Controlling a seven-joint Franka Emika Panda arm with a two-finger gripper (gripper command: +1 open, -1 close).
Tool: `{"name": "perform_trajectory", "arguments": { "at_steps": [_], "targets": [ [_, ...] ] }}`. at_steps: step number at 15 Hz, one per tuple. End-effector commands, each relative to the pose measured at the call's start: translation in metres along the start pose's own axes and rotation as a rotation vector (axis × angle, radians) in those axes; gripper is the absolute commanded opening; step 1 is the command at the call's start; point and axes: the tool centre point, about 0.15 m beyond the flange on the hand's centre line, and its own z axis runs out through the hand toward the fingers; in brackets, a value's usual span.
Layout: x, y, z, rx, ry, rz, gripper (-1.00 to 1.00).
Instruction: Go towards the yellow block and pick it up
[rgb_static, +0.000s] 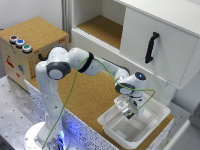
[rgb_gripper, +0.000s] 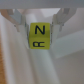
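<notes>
A yellow block with black letters N and R on its faces fills the middle of the wrist view. My gripper is shut on it, and one finger presses against each side. In the exterior view the gripper hangs over the white tray at the front right of the table, with the yellow block showing as a small yellow spot at its tips. The block appears to sit a little above the tray floor.
A white cabinet with a black handle stands behind the tray. A cork-topped box with three coloured buttons is at the exterior view's left. A green cable runs along the arm. The cork table edge lies just beyond the tray.
</notes>
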Motion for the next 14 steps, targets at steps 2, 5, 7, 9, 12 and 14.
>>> {"name": "perform_trajectory", "arguments": {
  "at_steps": [2,5,7,9,12,14],
  "targets": [
    [-0.053,-0.107,-0.024,-0.127,0.083,-0.096,-1.0],
    [-0.061,-0.158,-0.015,-0.156,0.069,-0.166,-1.0],
    [-0.066,-0.187,-0.012,-0.168,0.061,-0.213,-1.0],
    [-0.073,-0.217,-0.004,-0.189,0.046,-0.272,-1.0],
    [-0.082,-0.249,0.006,-0.207,0.02,-0.337,-1.0],
    [-0.084,-0.268,0.011,-0.22,0.014,-0.37,-1.0]
  ]
}}
